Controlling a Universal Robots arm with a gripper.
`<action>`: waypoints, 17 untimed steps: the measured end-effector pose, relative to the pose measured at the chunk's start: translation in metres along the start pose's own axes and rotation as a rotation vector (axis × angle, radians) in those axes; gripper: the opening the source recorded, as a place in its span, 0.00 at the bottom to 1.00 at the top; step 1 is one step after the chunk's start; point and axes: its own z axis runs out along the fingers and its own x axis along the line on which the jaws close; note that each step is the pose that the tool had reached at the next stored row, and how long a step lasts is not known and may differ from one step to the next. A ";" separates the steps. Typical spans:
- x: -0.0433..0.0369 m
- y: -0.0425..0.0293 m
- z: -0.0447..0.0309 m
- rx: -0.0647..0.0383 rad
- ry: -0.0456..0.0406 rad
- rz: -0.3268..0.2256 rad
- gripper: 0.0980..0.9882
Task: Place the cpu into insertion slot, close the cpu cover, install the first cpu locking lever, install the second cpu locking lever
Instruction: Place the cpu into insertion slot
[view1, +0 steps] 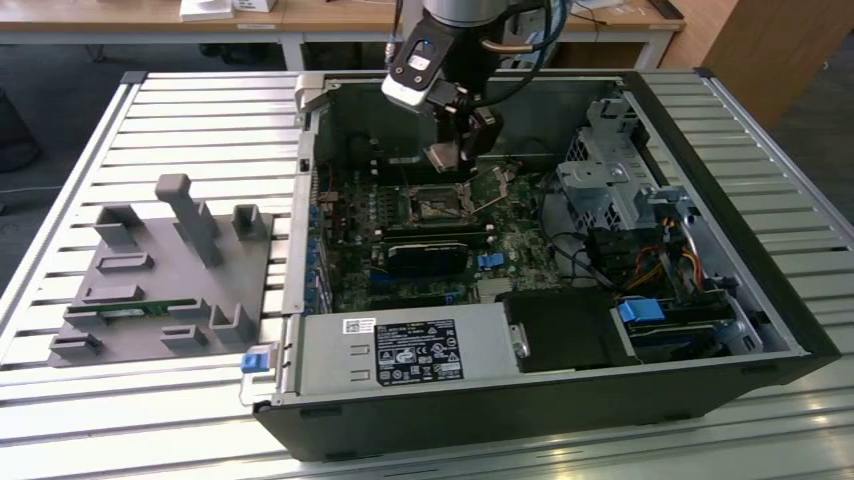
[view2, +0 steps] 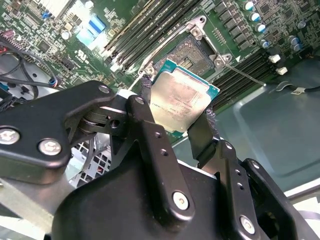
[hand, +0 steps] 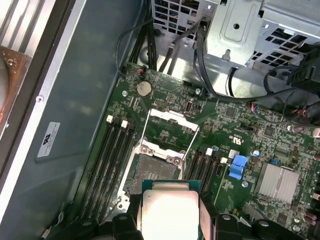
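Observation:
My gripper (view2: 177, 102) is shut on the cpu (view2: 181, 99), a flat square chip with a pale silvery top, held by two opposite edges between black fingers (view2: 146, 117). In the first wrist view the cpu (hand: 167, 212) hangs above the green board, just short of the insertion slot (hand: 152, 172). The slot's dark centre lies bare. The cpu cover (hand: 170, 131), a thin metal frame, is flipped back beyond the slot. A thin wire lever (view2: 241, 75) stands free beside the slot (view2: 192, 50). In the exterior view the gripper (view1: 454, 160) hovers just behind the slot (view1: 434, 205).
The open computer case (view1: 747, 200) lies on a slatted table. A black heatsink-like block (view1: 427, 255) sits in front of the slot. The metal drive cage (view1: 614, 180) and cables are at the exterior view's right. A grey fixture (view1: 160, 270) lies outside the case.

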 end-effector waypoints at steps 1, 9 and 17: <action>0.0000 -0.0001 0.0005 0.001 -0.0002 0.000 0.50; -0.0001 -0.0003 0.0037 0.003 -0.0036 0.056 0.50; -0.0001 -0.0005 0.0057 0.001 -0.0122 0.157 0.50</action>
